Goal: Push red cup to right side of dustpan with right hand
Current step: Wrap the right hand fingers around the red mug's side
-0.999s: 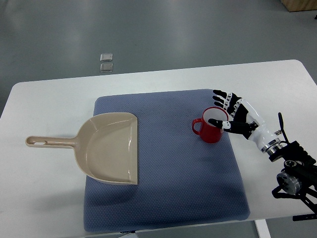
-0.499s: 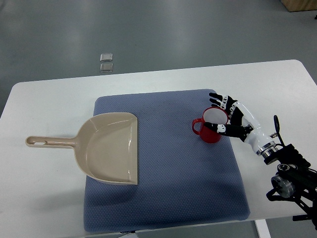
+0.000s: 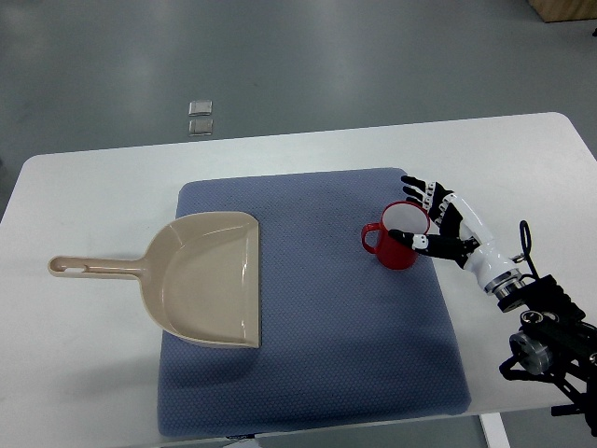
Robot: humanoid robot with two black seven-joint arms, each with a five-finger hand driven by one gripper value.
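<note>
A red cup point(image 3: 395, 236) with a white inside stands upright on the blue mat point(image 3: 317, 317), its handle pointing left. My right hand point(image 3: 431, 215) comes in from the right edge and rests against the cup's right side, fingers spread and relaxed around its rim, not closed on it. The beige dustpan point(image 3: 205, 277) lies on the mat's left part, its handle reaching left onto the white table point(image 3: 84, 373). A wide strip of mat separates the cup from the dustpan.
Two small clear squares point(image 3: 200, 116) lie on the floor beyond the table's far edge. My right arm's base point(image 3: 550, 341) sits by the table's front right corner.
My right hand shifted slightly along the cup's right side, wrist settling a little lower and to the right. The cup has barely moved.
</note>
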